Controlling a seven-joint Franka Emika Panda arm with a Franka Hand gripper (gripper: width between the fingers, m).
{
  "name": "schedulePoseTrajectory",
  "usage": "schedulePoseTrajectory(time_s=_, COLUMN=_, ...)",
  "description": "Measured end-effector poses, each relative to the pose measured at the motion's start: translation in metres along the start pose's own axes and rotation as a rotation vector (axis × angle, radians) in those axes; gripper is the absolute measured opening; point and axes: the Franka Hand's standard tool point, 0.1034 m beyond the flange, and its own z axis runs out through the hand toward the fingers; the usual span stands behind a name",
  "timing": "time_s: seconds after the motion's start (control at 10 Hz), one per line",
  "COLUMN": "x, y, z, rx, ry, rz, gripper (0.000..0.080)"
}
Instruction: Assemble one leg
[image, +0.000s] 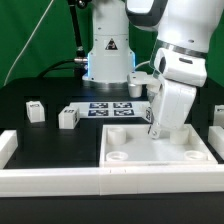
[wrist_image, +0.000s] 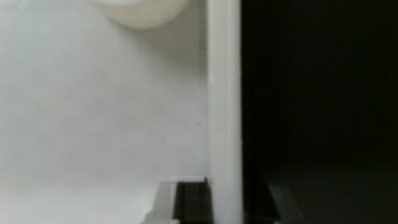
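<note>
On the black surface (image: 40, 135), at about ten o'clock from the large white panel (image: 175, 150) in the exterior view, the leg (image: 68, 117) stands untouched with a dark tag showing on it. A second leg (image: 35, 110) stands near it, further toward nine o'clock, and the marker board (image: 112, 108) lies at about two o'clock from the first. The Panda arm's tool (image: 154, 128) is down at the panel's twelve o'clock edge, well apart from both legs. The tool is clenched. Its fingers are visible and nearly closed in the exterior view. The wrist view shows the fingertips, the panel's flat face, one round corner socket (wrist_image: 143, 12), the panel's straight edge and bare surface beyond. By its look, the leg is a light, rigid plastic block that should neither flex nor crush. Its smooth sides could slip or twist in a loose hold, though, and so short a post may tip if nudged from one side. The sound place to take it is probably across two opposite flat sides, around mid-height or a little above. The fingers should sit square to those faces, and the end that must enter a socket should be left free.
</note>
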Motion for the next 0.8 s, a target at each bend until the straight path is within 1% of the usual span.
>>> schedulePoseTrajectory(time_s=0.3, x=0.016, y=0.002, z=-0.005, rx=0.034, ry=-0.027, rz=-0.039, gripper=0.0061)
schedulePoseTrajectory(time_s=0.5, x=0.025, y=0.002, z=-0.007, rx=0.052, ry=-0.041, rz=-0.039, gripper=0.0061)
schedulePoseTrajectory(time_s=0.6, x=0.026, y=0.001, z=-0.008, rx=0.058, ry=-0.046, rz=-0.039, gripper=0.0061)
schedulePoseTrajectory(time_s=0.8, x=0.028, y=0.001, z=-0.008, rx=0.057, ry=-0.046, rz=-0.028, gripper=0.0061)
